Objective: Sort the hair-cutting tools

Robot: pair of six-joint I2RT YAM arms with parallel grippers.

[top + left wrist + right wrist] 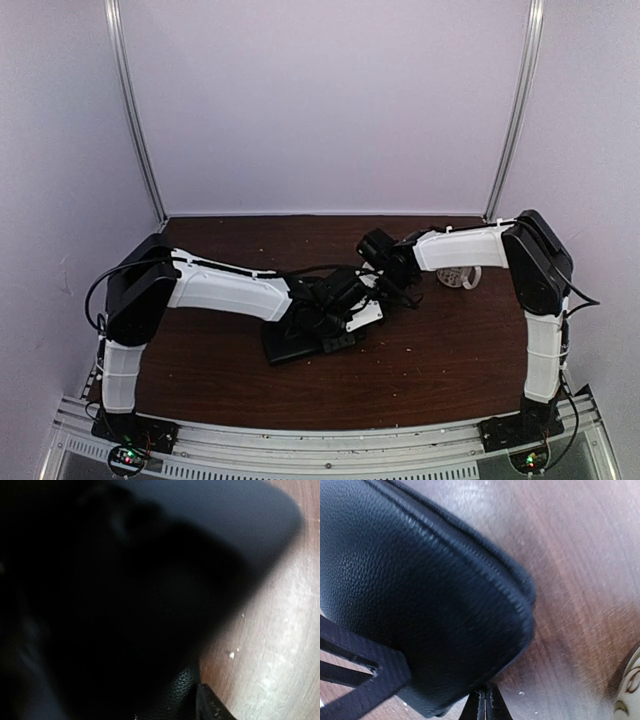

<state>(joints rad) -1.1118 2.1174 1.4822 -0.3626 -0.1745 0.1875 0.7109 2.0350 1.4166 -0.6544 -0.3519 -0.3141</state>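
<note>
The hair-cutting tools are hidden; none shows in any view. Both arms meet over a flat black leather case at the table's middle. My left gripper sits low on the case. Its wrist view is almost wholly dark with the case right against the lens, and only one fingertip shows, so I cannot make out how its jaws stand. My right gripper is shut, fingertips pressed together just under the case's zipped rim; nothing shows between them. From above it reaches in at the case's far right corner.
A white patterned bowl stands right of the right wrist, and its rim shows in that wrist view. Brown wooden table with small white crumbs. Pale walls enclose the back and both sides.
</note>
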